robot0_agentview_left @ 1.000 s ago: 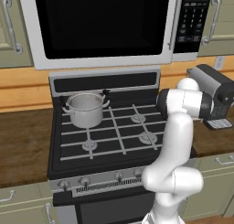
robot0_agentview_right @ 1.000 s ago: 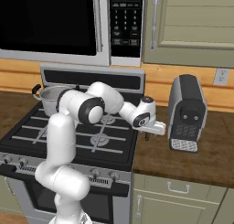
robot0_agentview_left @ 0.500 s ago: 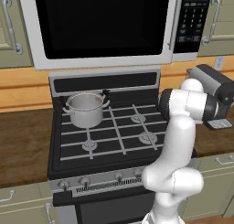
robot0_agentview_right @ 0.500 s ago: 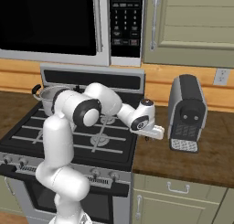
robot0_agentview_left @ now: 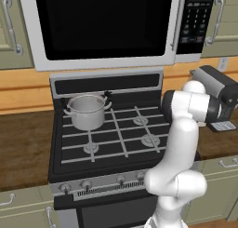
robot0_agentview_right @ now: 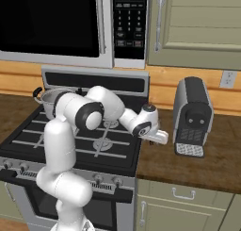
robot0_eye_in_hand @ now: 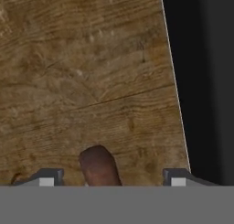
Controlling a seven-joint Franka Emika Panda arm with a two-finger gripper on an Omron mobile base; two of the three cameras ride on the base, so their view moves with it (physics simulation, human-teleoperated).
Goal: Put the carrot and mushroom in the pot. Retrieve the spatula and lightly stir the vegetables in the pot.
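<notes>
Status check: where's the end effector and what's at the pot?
End effector open, low over wooden counter, brown object between fingertips. Pot on stove's back-left burner, away from hand. Coffee machine beside the hand.

Shiny silver pot (robot0_agentview_left: 86, 111), black stove (robot0_agentview_left: 116, 143) — grey grates, brown wood-grain counter (robot0_eye_in_hand: 82, 81), reddish-brown lump (robot0_eye_in_hand: 98, 167)

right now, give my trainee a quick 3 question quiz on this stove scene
1. True or false: the pot sits on the stove's back left burner.
2. What lies between the gripper's fingertips in the hand view? A) a rounded brown thing B) a green lid
3. What stands on the counter right of the stove?

Key: 1 true. 2 A. 3 the coffee machine.
</notes>
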